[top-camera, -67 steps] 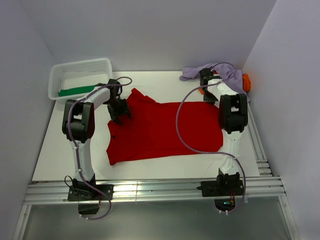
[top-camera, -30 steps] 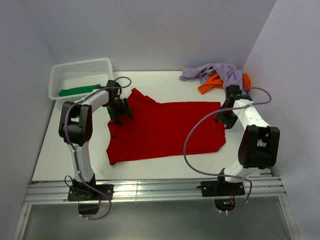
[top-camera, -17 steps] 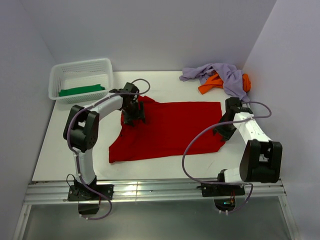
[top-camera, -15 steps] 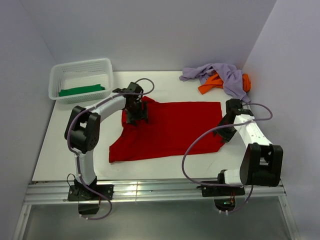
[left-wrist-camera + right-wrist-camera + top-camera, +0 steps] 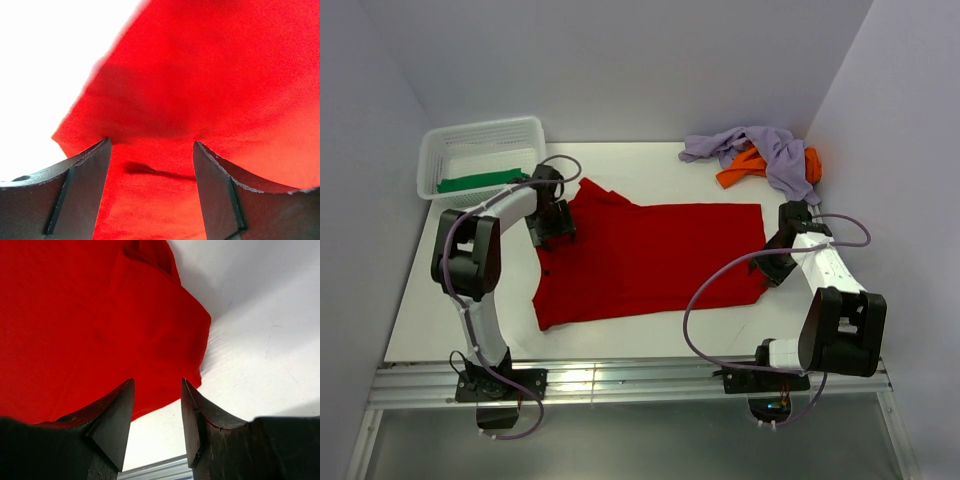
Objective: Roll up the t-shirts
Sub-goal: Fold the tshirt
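A bright red t-shirt lies spread flat in the middle of the table. My left gripper stands over its left sleeve area. In the left wrist view that gripper is open, with creased red cloth lying flat between the fingers. My right gripper is at the shirt's right edge. The right wrist view shows it open above the red hem, with bare table beyond. A lavender t-shirt and an orange one lie heaped at the back right. A green t-shirt lies in the basket.
The white mesh basket stands at the back left corner. Pale walls close in the table on three sides. An aluminium rail runs along the near edge by the arm bases. The right arm's cable loops over the red shirt.
The left gripper has swung back to the left, and the shirt's left side lies spread out again. The right gripper has moved well nearer along the right edge and opened partway.
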`<move>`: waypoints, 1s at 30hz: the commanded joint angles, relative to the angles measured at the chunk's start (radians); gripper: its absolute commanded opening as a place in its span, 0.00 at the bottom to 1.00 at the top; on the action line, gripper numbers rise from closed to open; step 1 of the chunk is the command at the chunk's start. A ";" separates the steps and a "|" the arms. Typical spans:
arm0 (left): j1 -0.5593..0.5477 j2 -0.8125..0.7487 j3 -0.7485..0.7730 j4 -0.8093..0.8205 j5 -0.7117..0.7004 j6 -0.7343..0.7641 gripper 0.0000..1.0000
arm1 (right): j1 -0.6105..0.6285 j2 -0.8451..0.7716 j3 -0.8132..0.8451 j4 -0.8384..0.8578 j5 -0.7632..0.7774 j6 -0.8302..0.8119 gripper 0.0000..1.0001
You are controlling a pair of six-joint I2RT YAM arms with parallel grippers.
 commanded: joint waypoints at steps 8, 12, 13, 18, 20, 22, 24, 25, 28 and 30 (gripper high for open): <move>0.058 0.072 0.086 0.059 -0.030 0.059 0.70 | -0.004 0.007 0.032 0.052 -0.039 -0.017 0.49; 0.065 0.021 0.132 0.033 -0.039 0.061 0.73 | -0.004 0.035 0.083 0.063 -0.033 -0.048 0.51; 0.065 0.015 0.164 0.012 -0.047 0.059 0.74 | -0.004 0.042 0.112 0.063 -0.031 -0.055 0.52; 0.069 -0.029 0.233 -0.106 -0.079 0.064 0.78 | -0.006 0.114 0.244 0.074 -0.005 -0.057 0.52; 0.072 -0.032 0.261 -0.132 -0.090 0.061 0.78 | -0.009 0.160 0.287 0.078 0.013 -0.048 0.52; 0.078 -0.042 0.273 -0.133 -0.085 0.059 0.79 | -0.021 0.193 0.346 0.101 0.023 -0.030 0.52; 0.083 -0.036 0.293 -0.139 -0.087 0.053 0.80 | -0.036 0.260 0.391 0.130 0.029 -0.023 0.51; 0.083 -0.016 0.330 -0.165 -0.091 0.050 0.80 | -0.045 0.288 0.446 0.137 0.035 -0.026 0.51; 0.086 0.015 0.388 -0.177 -0.084 0.047 0.80 | -0.047 0.416 0.581 0.141 0.064 -0.062 0.50; 0.089 0.018 0.399 -0.130 -0.035 0.041 0.79 | -0.047 0.515 0.668 0.144 0.082 -0.081 0.50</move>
